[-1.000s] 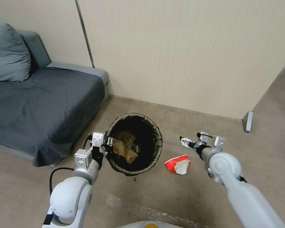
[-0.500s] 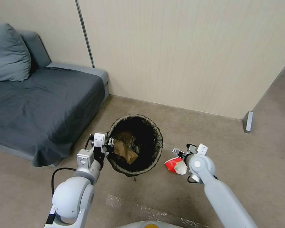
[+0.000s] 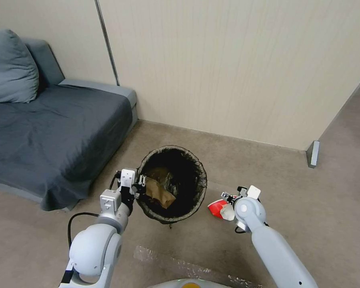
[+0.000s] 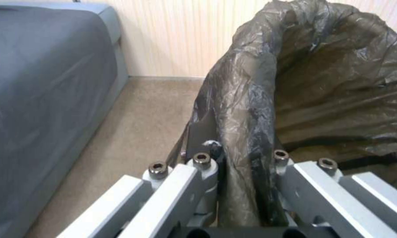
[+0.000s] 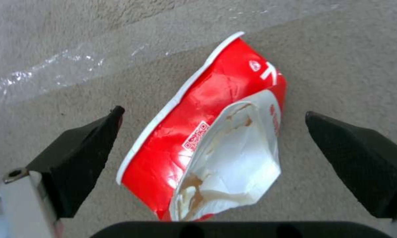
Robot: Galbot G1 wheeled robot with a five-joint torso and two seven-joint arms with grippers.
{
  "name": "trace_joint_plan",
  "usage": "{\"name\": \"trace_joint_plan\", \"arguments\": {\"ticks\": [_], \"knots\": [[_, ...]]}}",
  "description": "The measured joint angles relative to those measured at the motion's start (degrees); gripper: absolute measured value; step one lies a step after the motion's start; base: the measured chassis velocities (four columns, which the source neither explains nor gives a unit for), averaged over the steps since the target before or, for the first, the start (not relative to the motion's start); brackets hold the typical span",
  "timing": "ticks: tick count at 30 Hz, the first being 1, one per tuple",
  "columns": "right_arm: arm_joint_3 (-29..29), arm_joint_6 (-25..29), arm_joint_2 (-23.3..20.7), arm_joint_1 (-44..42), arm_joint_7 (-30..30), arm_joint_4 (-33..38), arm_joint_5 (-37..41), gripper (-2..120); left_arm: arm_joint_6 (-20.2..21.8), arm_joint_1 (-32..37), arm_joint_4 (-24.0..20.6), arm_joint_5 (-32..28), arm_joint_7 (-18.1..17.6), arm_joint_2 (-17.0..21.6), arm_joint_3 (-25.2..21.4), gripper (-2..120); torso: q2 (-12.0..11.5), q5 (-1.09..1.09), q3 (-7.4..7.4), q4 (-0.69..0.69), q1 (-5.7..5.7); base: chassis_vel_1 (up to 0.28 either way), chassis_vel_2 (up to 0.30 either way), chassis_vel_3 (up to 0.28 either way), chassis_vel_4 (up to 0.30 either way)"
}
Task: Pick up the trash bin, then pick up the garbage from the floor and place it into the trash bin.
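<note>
Left gripper: I had my left gripper (image 3: 139,185) clenched on the left rim of the trash bin (image 3: 173,182), one finger (image 4: 201,145) outside the wall and the other inside, with the dark bag liner (image 4: 247,109) pinched between them.
Why that hold: I judged that gripping the rim kept the mouth of the bin open and facing up, close beside the litter.
Bin contents: crumpled brown paper (image 3: 159,191) lay inside against the liner.
Right gripper: my right gripper (image 5: 214,145) hung directly over the red-and-white crushed paper cup, fingers spread wide, one to each side and neither touching it.
Garbage: the cup (image 3: 220,209) lay on the beige floor (image 3: 316,224), just beside the bin on its right.
Why that pose: I straddled the cup across its narrow width so that, by my reckoning, closing would crumple and catch it.
Risk: crushed and lying on carpet, it might have slipped under the tips.
Surroundings: a grey sofa (image 3: 48,124) stood to the left, well apart.
</note>
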Motion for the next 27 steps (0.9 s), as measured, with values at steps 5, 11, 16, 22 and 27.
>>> {"name": "trace_joint_plan", "arguments": {"ticks": [5, 11, 16, 22, 27], "knots": [[0.0, 0.2, 1.0, 0.4, -1.0, -2.2, -1.4, 100, 0.0, 0.1, 0.1, 0.3, 0.0, -0.2, 0.1, 5, 0.0, 0.00, 0.00, 0.00, 0.00, 0.000, 0.000, 0.000, 0.000], [0.3, 1.3, 2.7, 1.7, -1.7, -6.5, -3.6, 100, -0.1, 0.2, 0.1, 0.6, 0.0, -0.3, 0.2, 5, 0.0, 0.00, 0.00, 0.00, 0.00, 0.000, 0.000, 0.000, 0.000], [0.7, 1.9, 3.8, 2.6, -1.6, -9.2, -3.9, 100, -0.4, 0.2, 0.3, 0.7, 0.0, -0.4, 0.2, 5, 0.0, 0.00, 0.00, 0.00, 0.01, 0.000, 0.000, 0.000, 0.000], [1.3, 2.7, 4.9, 2.8, -2.6, -11.7, -5.3, 95, -0.9, 0.2, 0.8, 1.0, 0.0, -0.8, 0.3, 5, 0.0, 0.00, 0.00, 0.00, 0.00, 0.000, 0.000, 0.000, 0.000], [2.0, 3.8, 5.9, 3.0, -3.6, -13.7, -6.7, 81, -1.1, 0.1, 1.2, 1.0, 0.0, -0.9, 0.5, 5, 0.0, -0.08, -0.01, -0.04, -0.01, 0.000, 0.000, 0.000, 0.000]]}}
